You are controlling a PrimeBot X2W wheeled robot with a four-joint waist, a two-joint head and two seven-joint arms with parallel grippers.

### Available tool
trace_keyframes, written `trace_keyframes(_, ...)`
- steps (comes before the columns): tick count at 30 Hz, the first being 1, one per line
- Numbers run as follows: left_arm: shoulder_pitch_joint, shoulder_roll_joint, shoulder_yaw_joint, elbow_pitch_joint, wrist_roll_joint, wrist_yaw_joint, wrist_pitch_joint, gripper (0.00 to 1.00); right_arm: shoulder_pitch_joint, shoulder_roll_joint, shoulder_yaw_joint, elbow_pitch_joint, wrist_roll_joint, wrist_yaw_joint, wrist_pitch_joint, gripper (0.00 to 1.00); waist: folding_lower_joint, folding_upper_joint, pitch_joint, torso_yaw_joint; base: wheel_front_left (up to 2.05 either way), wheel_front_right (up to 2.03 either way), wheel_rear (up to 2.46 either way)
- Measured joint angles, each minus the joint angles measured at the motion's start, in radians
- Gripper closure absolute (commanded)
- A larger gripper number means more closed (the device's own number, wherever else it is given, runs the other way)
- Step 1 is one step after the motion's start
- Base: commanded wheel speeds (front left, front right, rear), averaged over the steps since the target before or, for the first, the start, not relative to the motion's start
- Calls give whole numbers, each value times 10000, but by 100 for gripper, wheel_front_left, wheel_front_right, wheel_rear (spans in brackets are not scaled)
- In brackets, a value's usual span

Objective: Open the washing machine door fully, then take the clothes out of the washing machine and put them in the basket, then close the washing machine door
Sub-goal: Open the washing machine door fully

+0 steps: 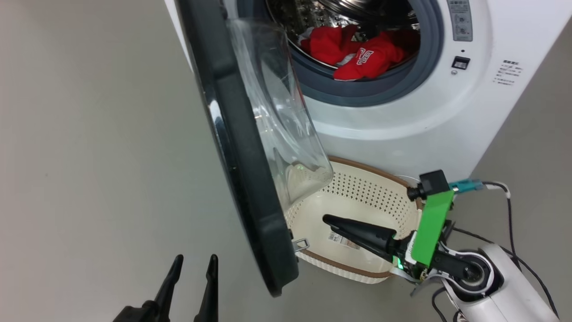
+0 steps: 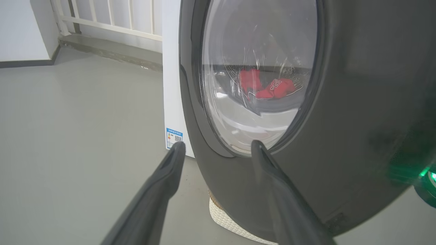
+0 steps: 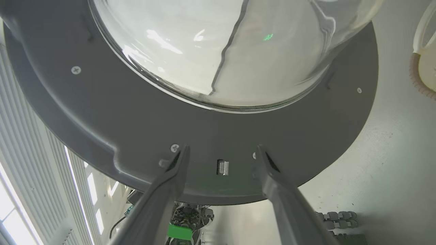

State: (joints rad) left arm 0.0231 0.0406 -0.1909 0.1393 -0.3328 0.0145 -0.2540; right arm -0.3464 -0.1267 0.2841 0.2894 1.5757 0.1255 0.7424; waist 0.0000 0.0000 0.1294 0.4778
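Red clothes (image 1: 357, 49) are lying inside the washing machine (image 1: 402, 120); the washing machine door (image 1: 241, 147) is standing partly open over the basket (image 1: 371, 188). Low across the basket, the right gripper (image 1: 328, 220) (image 3: 221, 149) is pointing at the door's inner rim, fingers spread, gripping nothing. Outside the door, the left gripper (image 1: 195, 259) (image 2: 218, 144) is hovering, spread and empty.

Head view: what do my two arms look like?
Right hand: two long tapered black fingers, a bright green bracket carrying a small black camera, a teal plug, black cables, a glossy white forearm. Left hand: matching dark tapered fingers.
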Motion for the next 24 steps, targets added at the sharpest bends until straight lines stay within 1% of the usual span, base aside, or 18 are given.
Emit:
trace_keyframes(9,1,-2,194,54,96,-77,0,0,1189,-357,-510,-17,-311,0,-1095,0,-1,0,-73,-466,0,0,0)
trace_keyframes(13,3,0,288,58,100,-77,0,0,1573,-564,-650,-50,-788,0,-2050,0,0,0,-136,-603,0,0,0)
trace_keyframes(15,5,0,299,58,98,-77,0,0,1704,-711,-702,-59,-1114,0,-2759,0,-1,0,-160,-658,0,0,0)
trace_keyframes(18,11,0,311,58,98,-77,0,0,1843,-1252,-201,-96,-2184,0,-3862,0,0,0,-177,-713,0,0,0)
trace_keyframes(20,12,0,313,58,96,-75,0,0,1893,-1521,255,-63,-2598,0,-4550,0,0,0,-175,-737,0,0,0)
trace_keyframes(21,12,0,316,61,96,-75,0,0,1933,-1622,485,-42,-2742,0,-4849,0,-1,0,-172,-744,0,0,0)
trace_keyframes(22,12,0,316,61,96,-75,0,0,1933,-1622,485,-42,-2742,0,-4849,0,-1,0,-172,-744,0,0,0)
trace_keyframes(24,12,0,324,65,96,-77,0,0,1986,-1802,928,65,-2911,0,-5532,0,0,0,-161,-763,0,0,0)
